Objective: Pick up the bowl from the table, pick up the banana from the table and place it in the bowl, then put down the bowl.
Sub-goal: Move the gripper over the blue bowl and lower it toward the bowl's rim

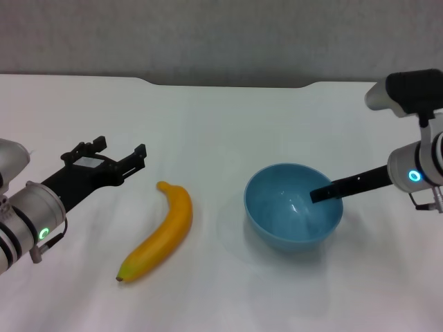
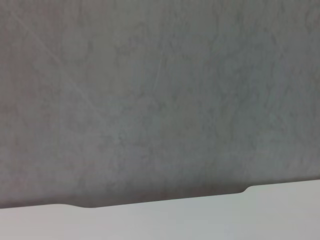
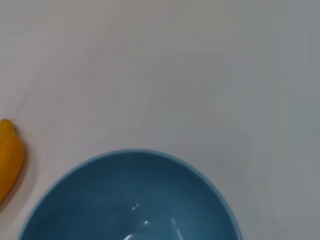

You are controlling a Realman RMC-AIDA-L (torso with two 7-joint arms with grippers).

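White worktop (image 1: pixel 221 117) carries the banana (image 1: pixel 160 235) and, well apart, the blue bowl (image 1: pixel 291 218). Left gripper (image 1: pixel 119 153) hovers released beside the banana. Right gripper (image 1: pixel 324 194) is open at the bowl rim.

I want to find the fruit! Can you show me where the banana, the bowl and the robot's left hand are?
banana (image 1: pixel 160 238): head view, middle of its yellow body.
bowl (image 1: pixel 284 207): head view, blue inside wall.
left gripper (image 1: pixel 122 151): head view, between its black fingertips.
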